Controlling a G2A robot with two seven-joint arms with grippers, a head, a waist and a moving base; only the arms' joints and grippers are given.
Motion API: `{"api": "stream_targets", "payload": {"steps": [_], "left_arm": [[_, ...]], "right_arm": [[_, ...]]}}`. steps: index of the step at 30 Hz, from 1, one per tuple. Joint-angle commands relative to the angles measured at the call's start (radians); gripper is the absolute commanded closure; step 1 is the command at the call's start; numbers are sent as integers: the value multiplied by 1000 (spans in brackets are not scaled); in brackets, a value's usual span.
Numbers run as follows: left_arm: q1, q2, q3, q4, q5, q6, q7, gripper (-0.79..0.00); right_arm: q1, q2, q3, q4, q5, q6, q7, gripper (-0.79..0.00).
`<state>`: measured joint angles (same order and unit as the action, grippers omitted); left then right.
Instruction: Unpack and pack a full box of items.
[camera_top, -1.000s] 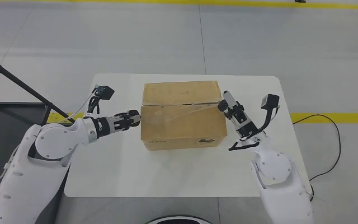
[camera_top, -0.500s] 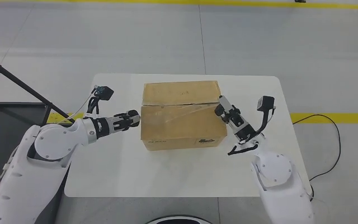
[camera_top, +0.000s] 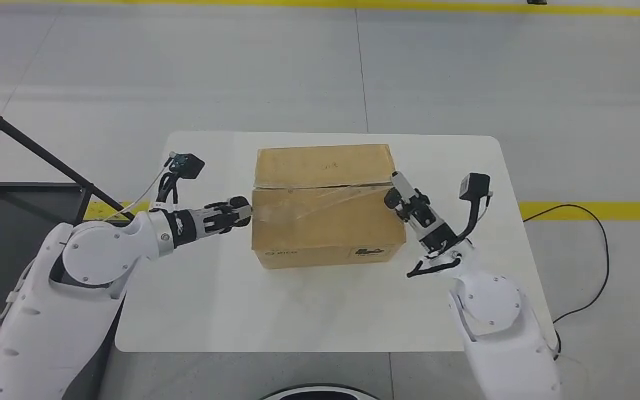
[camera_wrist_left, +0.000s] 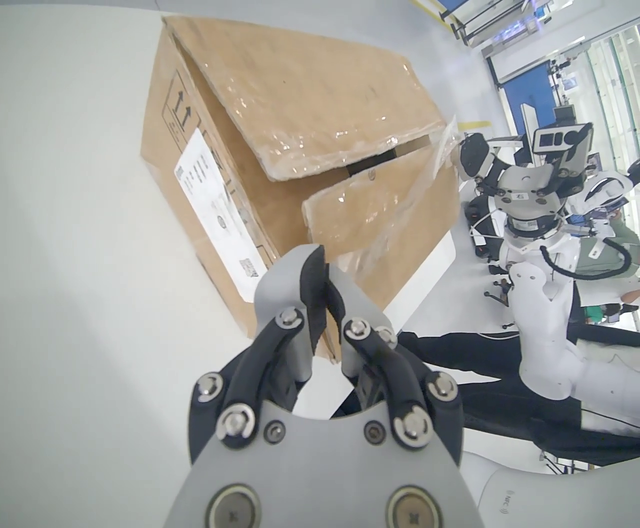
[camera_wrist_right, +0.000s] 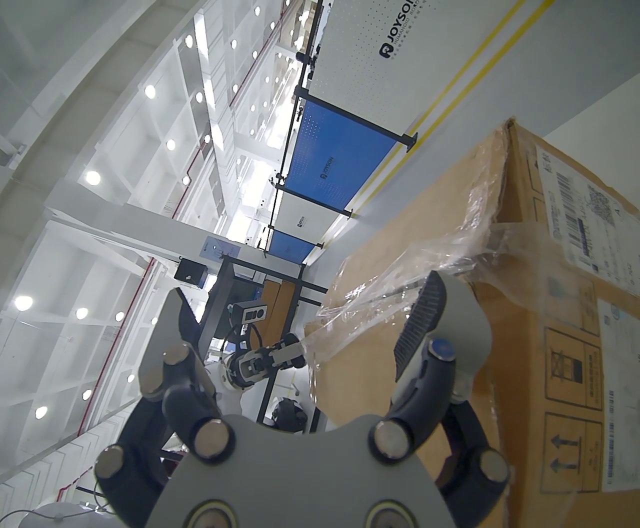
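Tabletop (camera_top: 200, 300) bears cardboard box (camera_top: 325, 205) between left pincer (camera_top: 243, 210) and right pincer (camera_top: 397, 190).

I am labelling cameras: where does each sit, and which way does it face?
Top view: overhead, looking down on table and box; left gripper and right gripper show.
Left wrist view: at the box's end, facing along its top; left gripper shows.
Right wrist view: at the opposite end, tilted upward; right gripper shows.
Wrist views share the box.
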<state>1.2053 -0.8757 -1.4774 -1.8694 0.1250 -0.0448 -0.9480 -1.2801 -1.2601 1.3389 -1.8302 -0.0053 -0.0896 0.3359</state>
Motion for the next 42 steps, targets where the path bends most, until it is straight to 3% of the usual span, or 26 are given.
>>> {"api": "stream_targets", "payload": {"steps": [1,12,13,15,19,42], "left_arm": [[-4,0,1,2,-1,0,1,0],[-23,1,5,14,1,-5,3,0],[-22,1,4,15,1,-7,2,-34],[-20,2,1,17,-1,-5,2,-231],[-15,2,-4,16,-10,-1,1,-302],[5,7,-30,12,-52,10,-1,-292]], "right_arm": [[1,0,0,1,-2,1,0,-785],[2,0,0,2,-6,-1,-4,-785],[2,0,0,2,-6,-1,-3,-785],[2,0,0,2,-6,-1,-3,-785],[1,0,0,2,-6,-1,-3,-785],[-14,1,2,-16,-25,3,-4,-785]]}}
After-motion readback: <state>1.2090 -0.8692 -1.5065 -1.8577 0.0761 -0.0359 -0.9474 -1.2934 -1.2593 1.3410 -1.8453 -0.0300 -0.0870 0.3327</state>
